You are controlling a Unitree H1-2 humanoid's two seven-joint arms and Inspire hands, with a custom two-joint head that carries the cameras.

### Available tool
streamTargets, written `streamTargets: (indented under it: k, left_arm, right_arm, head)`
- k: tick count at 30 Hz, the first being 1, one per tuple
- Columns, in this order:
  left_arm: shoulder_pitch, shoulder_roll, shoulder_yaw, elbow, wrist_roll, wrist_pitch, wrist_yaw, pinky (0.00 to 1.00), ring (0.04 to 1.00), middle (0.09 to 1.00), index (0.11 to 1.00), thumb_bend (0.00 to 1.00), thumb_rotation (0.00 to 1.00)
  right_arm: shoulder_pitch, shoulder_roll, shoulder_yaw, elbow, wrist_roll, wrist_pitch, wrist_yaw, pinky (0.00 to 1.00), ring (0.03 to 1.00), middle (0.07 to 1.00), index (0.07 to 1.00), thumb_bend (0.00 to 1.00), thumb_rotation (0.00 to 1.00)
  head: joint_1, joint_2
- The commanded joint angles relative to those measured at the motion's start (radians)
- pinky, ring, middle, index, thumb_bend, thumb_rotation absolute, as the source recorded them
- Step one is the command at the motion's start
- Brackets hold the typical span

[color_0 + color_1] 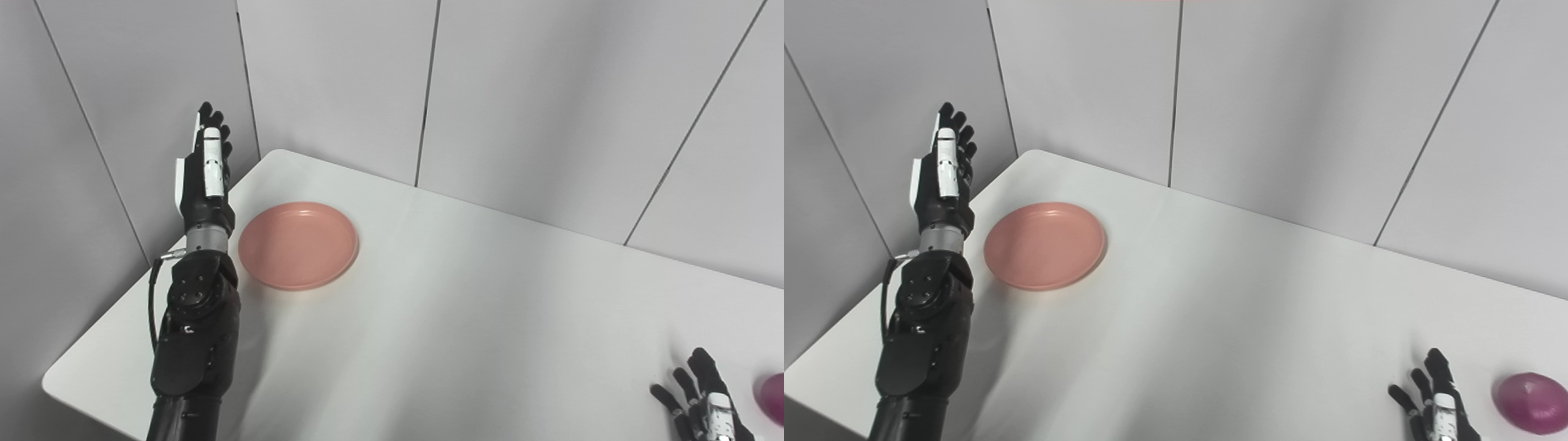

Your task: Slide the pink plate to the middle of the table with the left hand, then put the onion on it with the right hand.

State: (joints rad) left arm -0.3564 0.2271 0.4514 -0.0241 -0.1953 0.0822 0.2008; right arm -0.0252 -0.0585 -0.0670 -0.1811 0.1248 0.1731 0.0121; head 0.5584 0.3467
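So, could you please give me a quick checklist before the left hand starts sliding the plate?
1. Left hand empty, fingers apart: ok.
2. Left hand touching the plate: not ok, it is raised beside it.
3. Plate empty: ok.
4. Table between plate and middle free: ok.
5. Right hand open, holding nothing: ok.
6. Onion beside the right hand, apart from it: ok.

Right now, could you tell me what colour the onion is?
The onion is purple-magenta, clearest in the right eye view.
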Motion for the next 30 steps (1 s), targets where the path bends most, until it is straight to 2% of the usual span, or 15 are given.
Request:
streamTargets:
  k: [1,4,7,14,18,27,30]
  left_arm:
    - [-0.018,0.027,0.001,-0.011,-0.008,-0.052,-0.012,1.0,0.995,0.999,0.971,0.45,1.0]
    - [-0.016,0.031,0.002,-0.006,-0.008,-0.05,-0.012,1.0,0.999,1.0,0.976,0.45,1.0]
    - [-0.013,0.034,0.003,-0.001,-0.01,-0.048,-0.015,1.0,1.0,1.0,0.98,0.45,1.0]
    - [-0.007,0.031,0.013,0.007,-0.027,-0.05,-0.012,1.0,1.0,1.0,0.993,0.43,1.0]
    - [-0.002,0.024,0.017,0.01,-0.037,-0.054,-0.009,1.0,1.0,1.0,0.993,0.43,1.0]
    - [0.005,0.029,0.014,0.03,-0.071,-0.067,-0.03,1.0,1.0,1.0,0.997,0.44,1.0]
    - [0.01,0.03,0.014,0.036,-0.078,-0.062,-0.033,1.0,1.0,1.0,0.998,0.44,1.0]
  right_arm:
    - [-0.002,-0.007,-0.002,0.002,0.003,-0.003,0.01,0.99,0.952,0.963,0.936,0.5,0.92]
    - [-0.003,-0.009,-0.002,0.003,0.0,-0.002,0.007,0.98,0.949,0.96,0.934,0.51,0.92]
    - [-0.004,-0.009,-0.004,0.004,0.007,0.001,0.009,0.97,0.944,0.955,0.927,0.48,0.92]
    - [-0.002,-0.014,-0.005,0.016,0.004,-0.017,0.012,0.98,0.949,0.96,0.932,0.55,0.91]
    - [-0.002,-0.018,-0.003,0.01,-0.002,-0.006,0.013,1.0,0.961,0.974,0.949,0.57,0.92]
    - [-0.003,-0.018,-0.004,-0.006,0.001,0.014,0.012,1.0,0.96,0.971,0.947,0.53,0.92]
    - [-0.003,-0.02,-0.006,0.001,0.002,0.011,0.014,1.0,0.948,0.958,0.934,0.56,0.91]
  head:
    - [-0.001,0.001]
    - [0.001,0.0]
    - [0.002,0.0]
    - [0.007,-0.002]
    - [0.008,-0.001]
    - [0.012,0.003]
    - [0.01,0.006]
